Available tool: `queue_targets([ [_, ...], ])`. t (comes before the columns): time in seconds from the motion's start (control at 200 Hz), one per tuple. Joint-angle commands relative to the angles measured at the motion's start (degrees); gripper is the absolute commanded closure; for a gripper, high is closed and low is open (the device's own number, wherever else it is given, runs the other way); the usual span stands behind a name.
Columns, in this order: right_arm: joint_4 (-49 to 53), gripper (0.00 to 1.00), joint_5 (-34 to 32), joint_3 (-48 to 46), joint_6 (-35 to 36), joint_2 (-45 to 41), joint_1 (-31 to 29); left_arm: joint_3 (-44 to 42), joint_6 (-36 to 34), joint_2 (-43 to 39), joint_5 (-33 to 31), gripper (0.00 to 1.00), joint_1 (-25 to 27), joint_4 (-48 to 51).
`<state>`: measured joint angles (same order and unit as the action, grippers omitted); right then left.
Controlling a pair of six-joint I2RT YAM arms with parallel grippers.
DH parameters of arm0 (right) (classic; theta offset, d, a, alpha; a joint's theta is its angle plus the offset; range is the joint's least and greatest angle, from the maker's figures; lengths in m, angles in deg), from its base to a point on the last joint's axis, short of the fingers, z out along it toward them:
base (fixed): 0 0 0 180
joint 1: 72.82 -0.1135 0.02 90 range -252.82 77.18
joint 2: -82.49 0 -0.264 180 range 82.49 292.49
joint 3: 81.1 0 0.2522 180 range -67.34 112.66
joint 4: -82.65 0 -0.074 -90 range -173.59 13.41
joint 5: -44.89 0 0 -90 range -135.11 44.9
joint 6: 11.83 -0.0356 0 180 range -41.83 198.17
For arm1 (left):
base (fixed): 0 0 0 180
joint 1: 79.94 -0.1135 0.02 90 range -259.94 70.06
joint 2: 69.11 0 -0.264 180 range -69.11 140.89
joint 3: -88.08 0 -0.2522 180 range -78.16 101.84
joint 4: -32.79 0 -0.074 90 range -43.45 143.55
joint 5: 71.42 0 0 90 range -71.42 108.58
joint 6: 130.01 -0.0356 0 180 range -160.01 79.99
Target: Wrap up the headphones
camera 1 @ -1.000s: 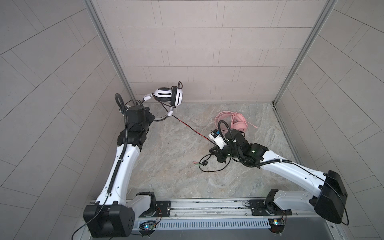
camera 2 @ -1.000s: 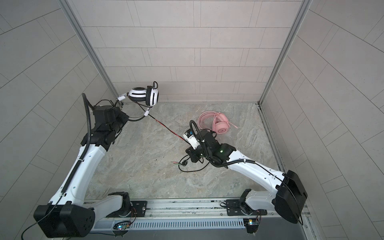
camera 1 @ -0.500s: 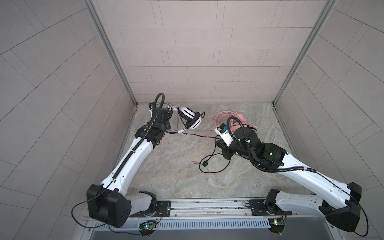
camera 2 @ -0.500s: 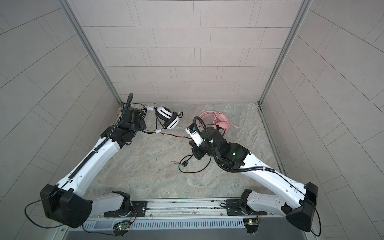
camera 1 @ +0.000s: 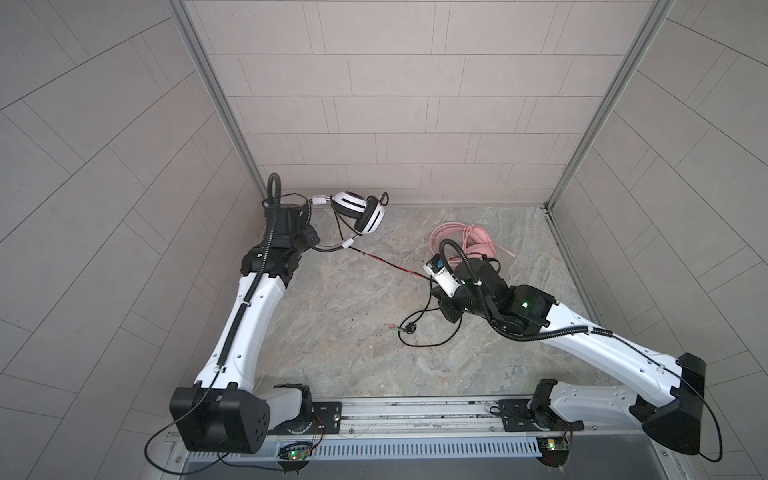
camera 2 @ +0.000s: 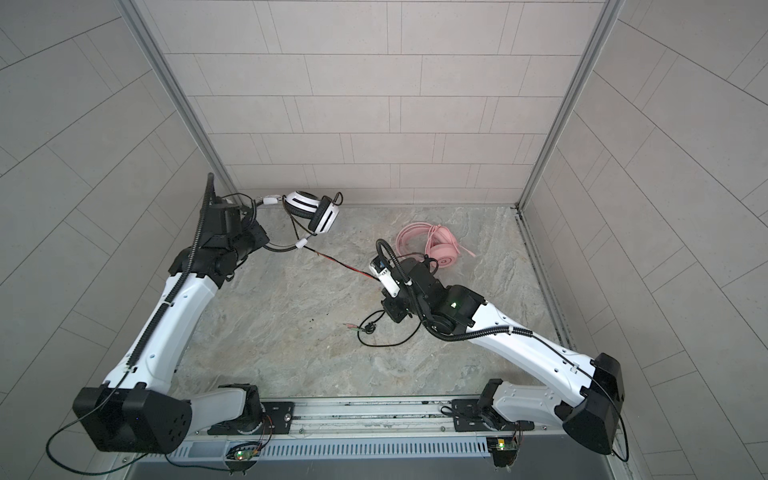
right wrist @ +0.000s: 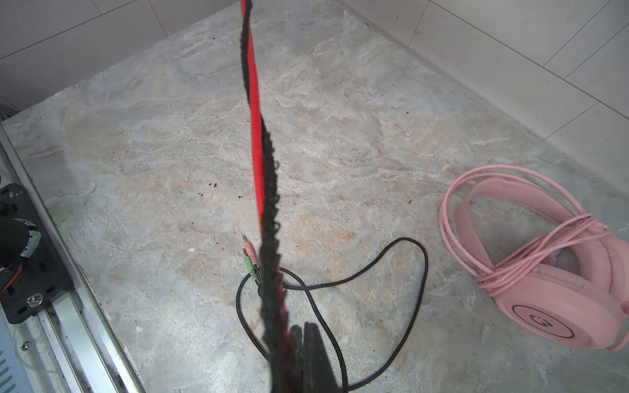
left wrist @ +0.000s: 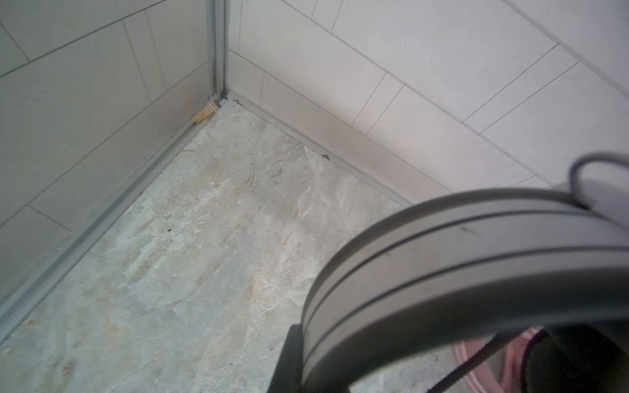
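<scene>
Left jaws, largely hidden, tight on white-and-black headset (camera 1: 365, 212); right jaws tight on its red-black cable (right wrist: 254, 136); pink headset (camera 1: 478, 239) part-hidden

The white-and-black headset's blurred grey band (left wrist: 476, 258) runs off the left wrist view; the right arm (camera 1: 582, 336) partly hides the pink corded headset (camera 1: 482, 240).

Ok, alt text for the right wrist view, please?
A black-and-red cable runs taut from the shut right gripper away out of the frame. Behind it, its slack end loops on the stone tabletop, ending in pink and green plugs. A pink headset, its own cable looped round it, lies nearby.
</scene>
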<state>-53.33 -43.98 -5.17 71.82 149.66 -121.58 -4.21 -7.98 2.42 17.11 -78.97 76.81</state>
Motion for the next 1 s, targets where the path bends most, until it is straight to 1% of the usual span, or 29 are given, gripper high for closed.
queue_targets([
  [0.0,0.88,1.0,-1.5,-0.24,0.64,0.08,-0.21,5.06,5.94,1.07,10.07,1.0,-2.08,-4.34],
  [0.105,0.92,1.0,-2.72,-0.05,0.57,1.41,-0.2,7.42,7.26,1.95,15.47,1.0,-2.28,-2.91],
  [0.2,1.55,1.0,-5.88,0.38,0.46,2.93,0.2,7.59,9.18,1.38,20.81,1.0,-3.53,-4.24],
  [0.215,1.55,1.0,-6.17,0.28,0.46,3.15,0.4,7.53,10.75,1.31,21.89,1.0,-3.78,-4.42],
  [0.25,1.56,1.0,-6.76,0.24,0.25,3.73,1.31,7.36,11.82,0.82,23.69,1.0,-3.89,-5.28],
  [0.325,1.56,1.0,-7.47,-0.09,-1.49,4.18,3.7,7.34,12.72,-0.1,25.67,1.0,-3.96,-5.86],
  [0.505,0.81,1.0,-5.65,-0.27,-3.58,2.8,9.54,8.15,12.09,-1.51,27.79,1.0,-4.27,-3.54],
  [0.56,0.24,1.0,-4.18,-0.05,-3.4,2.45,10.28,7.08,12.09,-2.43,27.06,1.0,-4.22,-4.44],
  [0.63,-0.45,1.0,-2.53,0.13,-3.16,1.74,10.34,6.56,11.91,-3.21,23.64,1.0,-4.52,-4.22],
  [0.711,-1.16,1.0,0.33,-0.36,-2.69,0.74,10.26,6.62,12.32,-3.66,21.43,1.0,-5.55,-4.07],
  [0.806,-0.97,1.0,0.64,-1.47,-2.92,-0.74,9.54,6.97,12.26,-3.68,19.24,1.0,-6.24,-4.86],
  [0.921,-0.99,1.0,1.62,-2.29,-3.62,-2.02,8.9,7.95,11.58,-3.06,13.28,1.0,-6.39,-4.46],
  [0.996,-0.91,1.0,1.78,-2.1,-3.49,-2.48,7.02,7.87,13.07,-2.37,8.77,1.0,-6.5,-5.37],
])
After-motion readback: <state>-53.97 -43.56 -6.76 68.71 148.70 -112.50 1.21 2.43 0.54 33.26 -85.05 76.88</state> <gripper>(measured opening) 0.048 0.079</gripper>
